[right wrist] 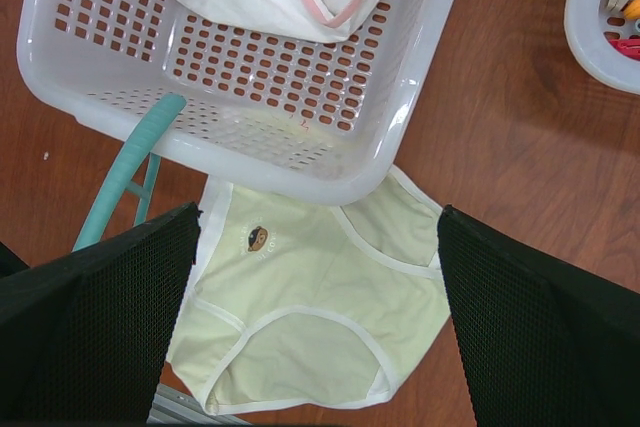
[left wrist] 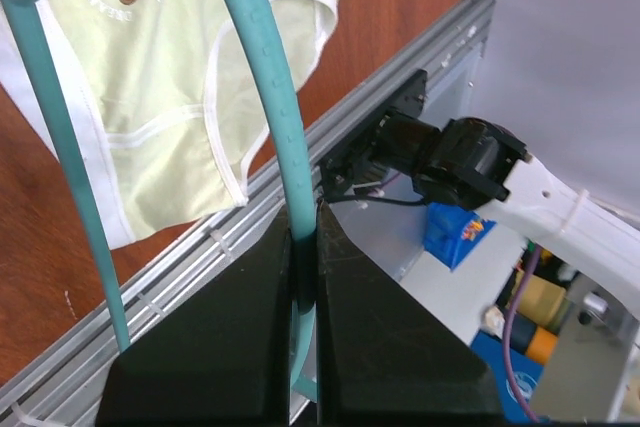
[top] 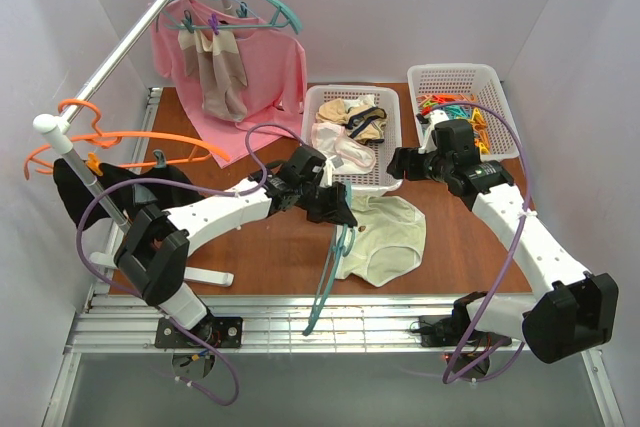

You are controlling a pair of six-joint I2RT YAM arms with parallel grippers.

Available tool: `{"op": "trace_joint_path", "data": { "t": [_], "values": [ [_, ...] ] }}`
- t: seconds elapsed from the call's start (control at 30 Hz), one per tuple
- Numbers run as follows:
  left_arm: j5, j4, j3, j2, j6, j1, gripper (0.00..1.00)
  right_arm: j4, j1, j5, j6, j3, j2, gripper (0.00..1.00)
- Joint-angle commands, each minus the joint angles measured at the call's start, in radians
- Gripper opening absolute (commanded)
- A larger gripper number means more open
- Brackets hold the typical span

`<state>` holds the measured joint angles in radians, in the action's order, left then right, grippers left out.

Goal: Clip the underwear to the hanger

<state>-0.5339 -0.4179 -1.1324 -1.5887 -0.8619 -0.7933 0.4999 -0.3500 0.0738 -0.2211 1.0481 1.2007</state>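
Left end effector clamps the thin teal-green plastic hanger, holding it ready at 9 o'clock of the pale cream-yellow fabric briefs lying on the bench; right end effector gapes above.

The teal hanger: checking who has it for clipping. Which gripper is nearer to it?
Left. The left gripper is shut on the hanger; the right gripper hovers open above the underwear, not touching the hanger.

The underwear is thin, matt cloth with white stitched edging. The hanger is smooth teal plastic with a slight sheen. The tabletop looks like reddish-brown wood, satin-finished. The basket is glossy white perforated plastic.
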Motion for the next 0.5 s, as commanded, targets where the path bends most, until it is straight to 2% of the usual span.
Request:
{"op": "trace_joint_path", "data": {
  "t": [0.0, 0.27, 0.47],
  "values": [
    [-0.190, 0.065, 0.011, 0.085, -0.022, 0.029, 0.00, 0.000, -0.001, -0.003, 0.008, 0.004, -0.023, 0.87],
    [-0.343, 0.137, 0.104, 0.137, -0.091, 0.094, 0.00, -0.069, -0.003, 0.027, 0.009, 0.020, 0.036, 0.87],
    [-0.408, 0.295, 0.219, 0.173, -0.230, 0.118, 0.00, -0.096, -0.003, 0.055, 0.020, 0.009, 0.079, 0.87]
  ]
}}
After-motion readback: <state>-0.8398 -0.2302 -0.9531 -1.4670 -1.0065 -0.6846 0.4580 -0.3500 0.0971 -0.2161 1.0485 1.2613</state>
